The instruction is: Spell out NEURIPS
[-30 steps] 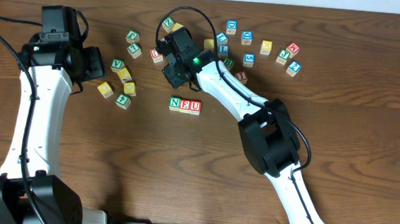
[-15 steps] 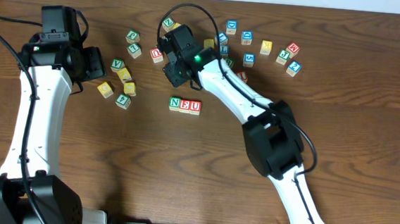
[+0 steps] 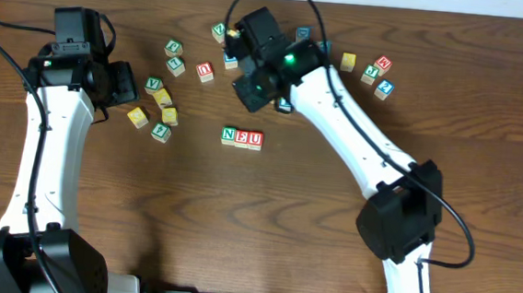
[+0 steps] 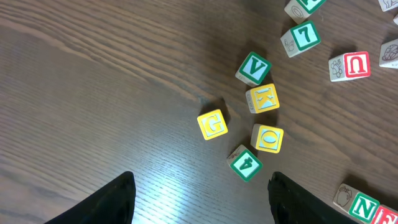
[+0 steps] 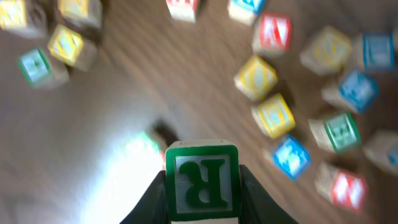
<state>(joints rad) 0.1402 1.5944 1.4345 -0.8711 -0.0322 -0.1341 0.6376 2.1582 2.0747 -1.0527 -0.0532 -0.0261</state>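
Fingers of the right end effector (image 5: pixel 202 202) pinch a wooden R cube (image 5: pixel 201 179), N-E-U row (image 3: pixel 242 138) at its six o'clock. Left end effector (image 4: pixel 202 205) gapes wide over grainy tabletop (image 4: pixel 93 93).

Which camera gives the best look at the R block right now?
Right wrist: the green R block fills the centre, gripped by the right gripper. Overhead, the arm hides it; left wrist misses it.

My right arm (image 3: pixel 342 111) wears smooth, glossy plastic; the table (image 3: pixel 146 212) is grained wood with a soft sheen; the R cube (image 5: pixel 201 180) is pale wood, painted green
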